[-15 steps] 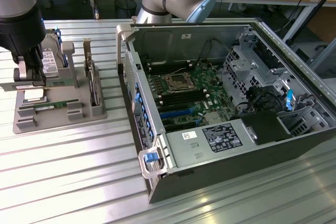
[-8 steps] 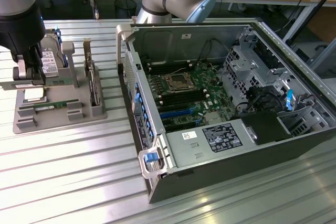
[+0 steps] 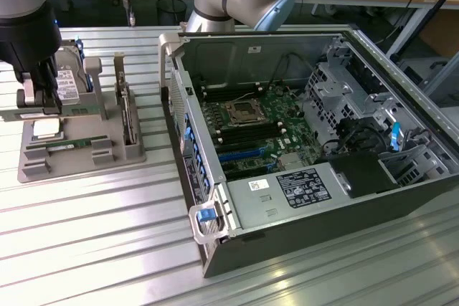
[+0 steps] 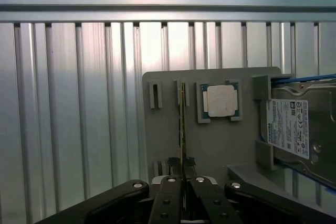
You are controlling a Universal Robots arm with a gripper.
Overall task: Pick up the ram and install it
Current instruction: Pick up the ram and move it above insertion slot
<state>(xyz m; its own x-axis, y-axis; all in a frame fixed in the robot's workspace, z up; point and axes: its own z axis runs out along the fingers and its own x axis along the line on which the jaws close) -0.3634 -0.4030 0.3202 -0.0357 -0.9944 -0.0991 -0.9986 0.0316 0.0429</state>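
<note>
One ram (image 4: pixel 182 124), edge-on in its tray (image 4: pixel 163 140), lines up with the pincer (image 4: pixel 181 163).

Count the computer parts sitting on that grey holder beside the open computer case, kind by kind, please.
Ram stick: 1
Processor chip: 1
Hard drive: 1
Expansion card: 1
Total: 4

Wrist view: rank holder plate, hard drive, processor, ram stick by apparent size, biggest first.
1. holder plate
2. hard drive, partly cut off by the frame
3. processor
4. ram stick, seen edge-on: longer than the processor but a thin sliver, so this pair is unsure
</note>
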